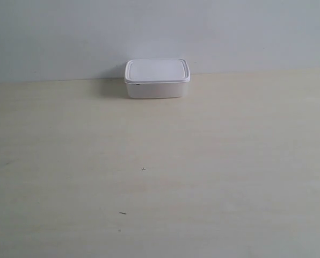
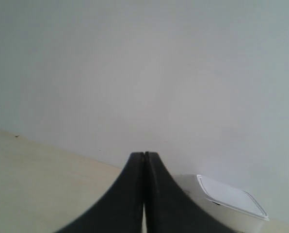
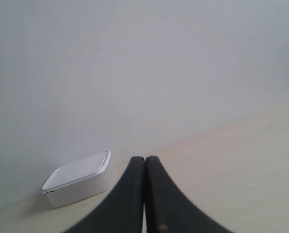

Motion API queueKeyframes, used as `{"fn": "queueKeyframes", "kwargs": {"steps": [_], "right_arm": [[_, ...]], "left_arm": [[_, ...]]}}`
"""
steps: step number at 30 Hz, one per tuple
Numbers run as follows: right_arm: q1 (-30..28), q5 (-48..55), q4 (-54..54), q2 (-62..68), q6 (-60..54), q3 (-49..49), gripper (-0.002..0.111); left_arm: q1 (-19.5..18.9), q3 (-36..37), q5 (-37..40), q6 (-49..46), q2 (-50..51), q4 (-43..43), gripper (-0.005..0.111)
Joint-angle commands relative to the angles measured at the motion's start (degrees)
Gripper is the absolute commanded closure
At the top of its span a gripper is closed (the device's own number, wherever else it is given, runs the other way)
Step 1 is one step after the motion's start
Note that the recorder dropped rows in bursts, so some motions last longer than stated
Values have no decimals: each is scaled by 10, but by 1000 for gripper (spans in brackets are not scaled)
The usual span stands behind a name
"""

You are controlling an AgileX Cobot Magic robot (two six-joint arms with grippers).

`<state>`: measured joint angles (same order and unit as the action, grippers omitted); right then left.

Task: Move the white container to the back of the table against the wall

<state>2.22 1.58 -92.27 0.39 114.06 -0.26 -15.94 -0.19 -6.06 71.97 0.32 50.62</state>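
The white container (image 1: 157, 78) stands with its lid on at the back of the table (image 1: 160, 172), right at the foot of the wall (image 1: 160, 32). No arm shows in the exterior view. In the left wrist view my left gripper (image 2: 144, 154) is shut with nothing between its black fingers, and the white container (image 2: 232, 200) lies apart from it, partly hidden behind one finger. My right gripper (image 3: 145, 158) is shut and empty too. In that view the white container (image 3: 78, 177) rests by the wall, well clear of the fingers.
The pale wood-grain table (image 3: 241, 165) carries only a few tiny dark specks (image 1: 143, 169). The plain grey-white wall (image 2: 144, 73) runs along the whole back edge.
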Motion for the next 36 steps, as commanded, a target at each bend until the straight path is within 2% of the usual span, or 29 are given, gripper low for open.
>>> {"fn": "queueKeyframes", "kwargs": {"steps": [1,3,7,10,17,18,21,22,25,27,29,30,32,36], "right_arm": [[-2,-3,-1,-4,-5,3,108],[-2,-2,8,-4,-5,3,108],[-2,-2,57,-4,-5,3,108],[-2,-2,86,-4,-5,3,108],[-2,-4,129,-4,-12,3,108],[-2,-4,129,-4,-12,3,108],[-2,-4,158,-4,-12,3,108],[-2,-4,195,-4,-12,3,108],[-2,-4,272,-4,-21,3,108],[-2,-4,292,-4,-83,3,108],[-2,-5,294,-4,-105,3,108],[-2,-5,294,-4,-123,3,108],[-2,-5,294,-4,-163,3,108],[-2,22,297,-4,-167,3,108]], "left_arm": [[0,2,4,0,-3,4,107],[6,2,6,-4,-3,28,107],[32,2,10,-91,-3,60,107],[36,2,23,-156,-3,60,107],[36,2,121,-326,-3,55,107],[36,2,153,-365,-3,28,107],[36,2,179,-420,-3,-61,107],[41,2,183,-437,-3,-119,107],[53,2,202,-511,-3,-207,107],[57,2,252,-653,-3,-268,107],[57,2,291,-737,-3,-285,107],[57,2,291,-750,-3,-286,107],[57,2,291,-757,-3,-286,107],[57,2,291,-764,-3,-286,107]]}}
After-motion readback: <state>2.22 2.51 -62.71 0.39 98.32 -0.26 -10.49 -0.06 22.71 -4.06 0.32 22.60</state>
